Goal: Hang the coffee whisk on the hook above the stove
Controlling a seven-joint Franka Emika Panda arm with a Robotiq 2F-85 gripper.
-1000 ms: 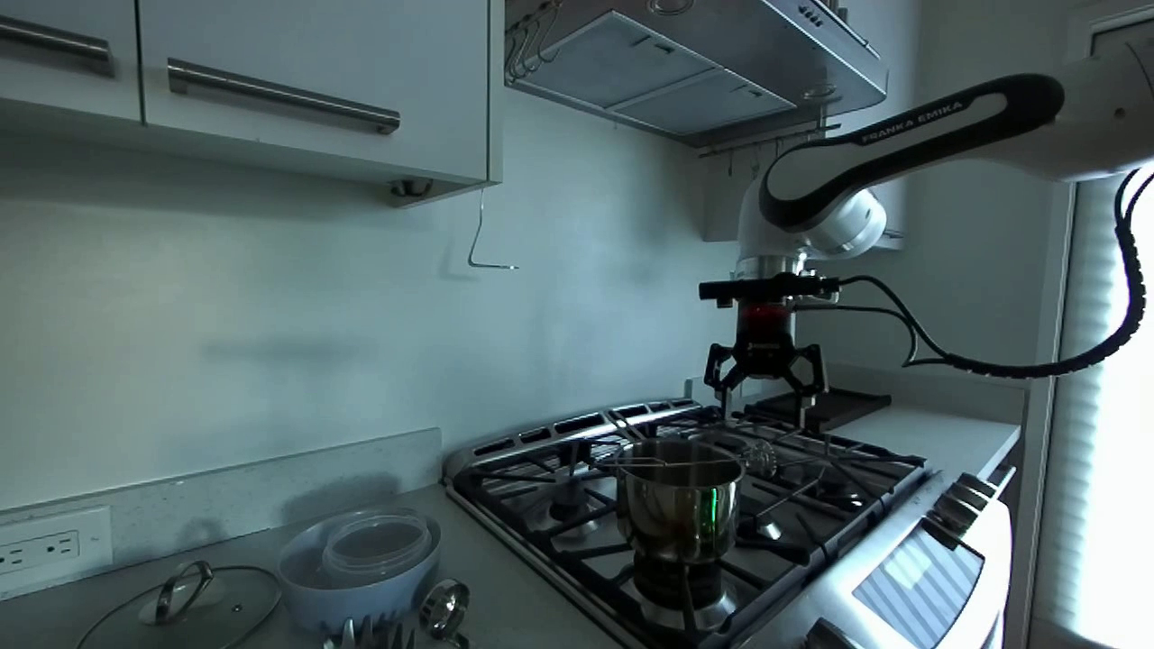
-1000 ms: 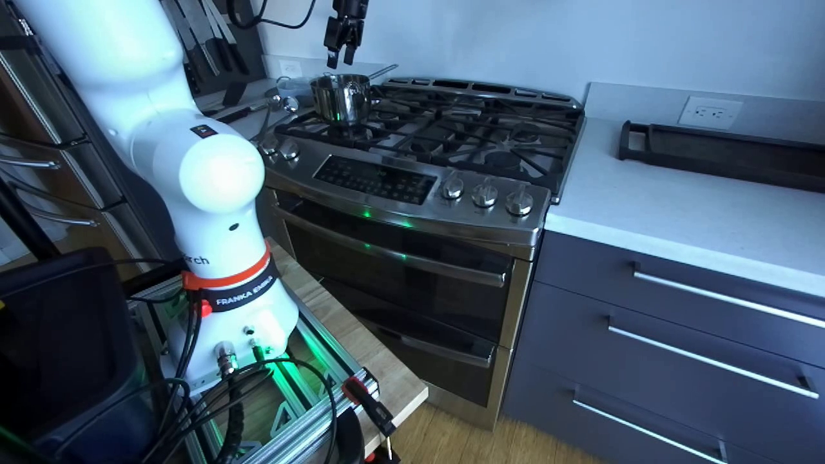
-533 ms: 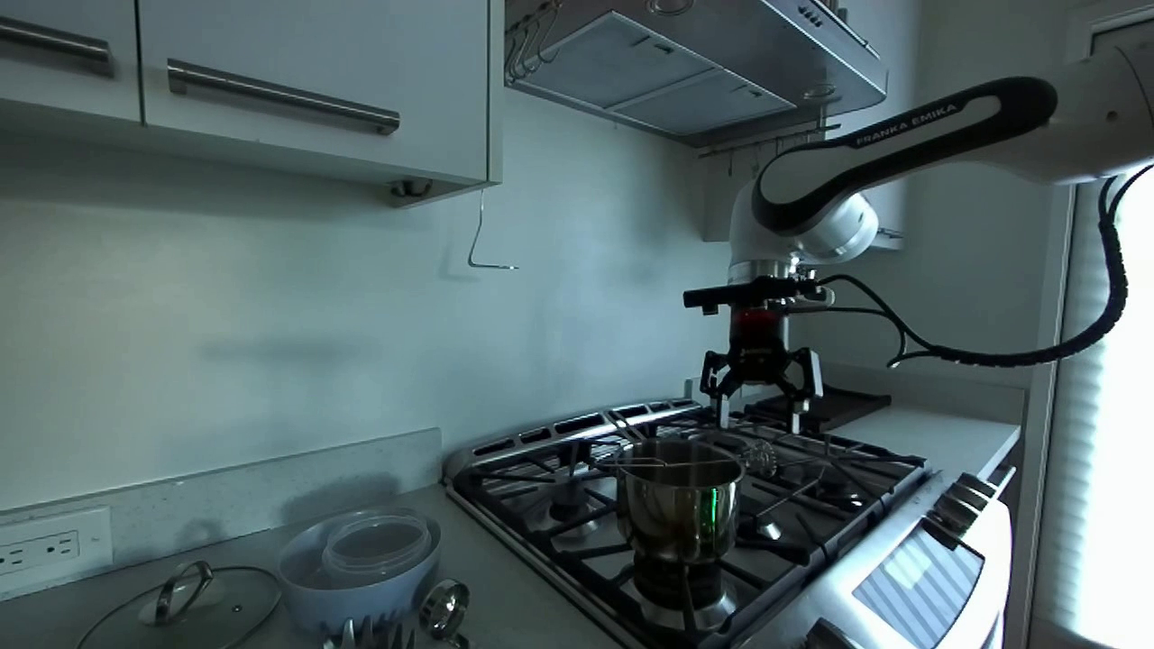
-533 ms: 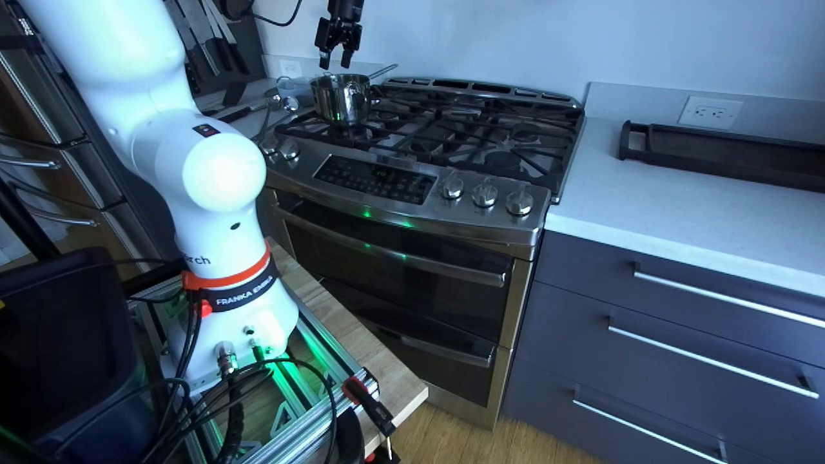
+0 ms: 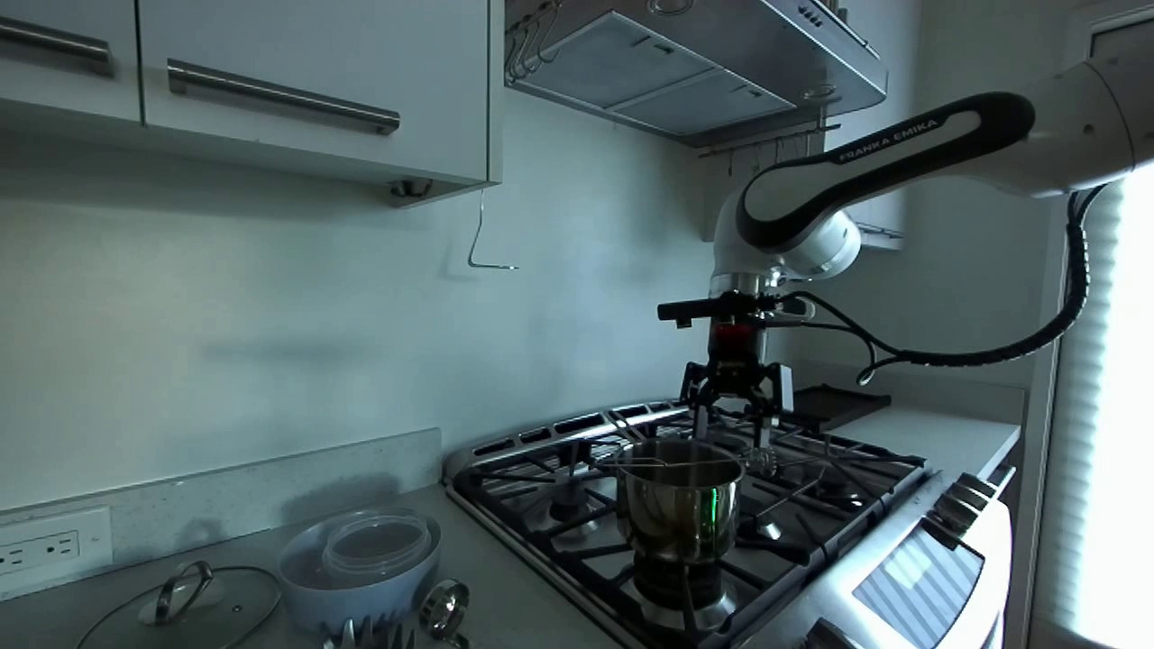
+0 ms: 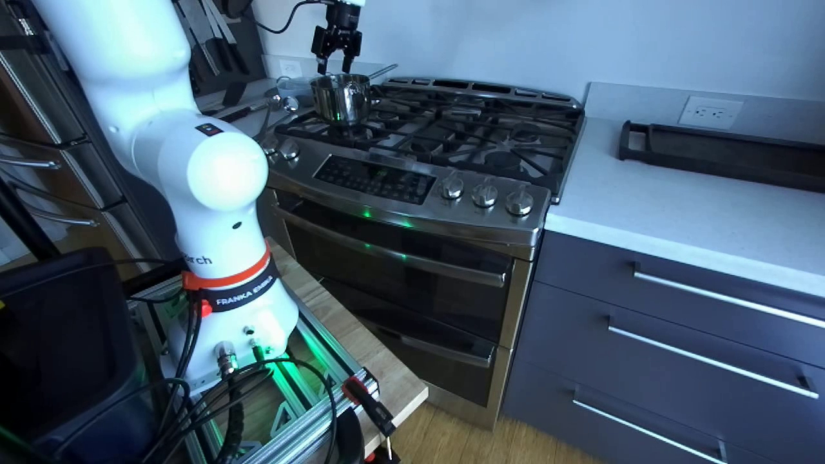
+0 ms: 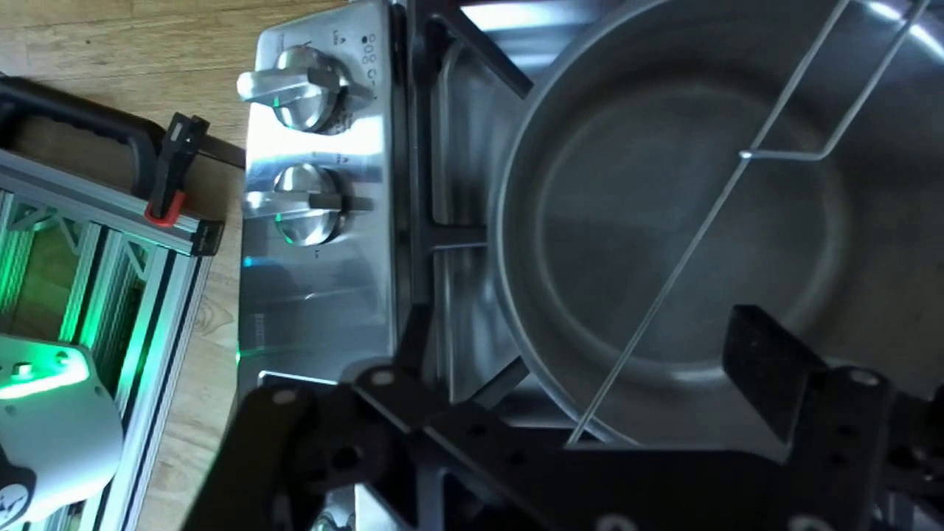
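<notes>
The coffee whisk [image 7: 667,289] lies across the top of the steel pot [image 5: 678,520]. Its bent wire handle loop shows in the wrist view, and the thin shaft runs down behind my gripper there. The round wire head [image 5: 761,460] pokes past the far rim in an exterior view. The pot rests on a burner of the stove [image 6: 412,221]. My gripper [image 5: 731,431] is open and empty, pointing down just above the pot. Between its spread fingers the whisk's shaft crosses the wrist view, apart from them. Several hooks hang from a rail [image 5: 757,144] below the hood; which is meant I cannot tell.
The range hood [image 5: 712,63] hangs overhead, and a bent wire [image 5: 491,266] dangles under the cabinet [image 5: 315,117]. On the counter are a bowl [image 5: 347,599], a glass lid [image 5: 225,622] and a ladle [image 5: 444,609]. A black tray [image 6: 728,154] lies beyond the stove.
My gripper has come down and, in an exterior view, shifted left toward the pot. Its jaws stay open. The pot and whisk have not moved.
</notes>
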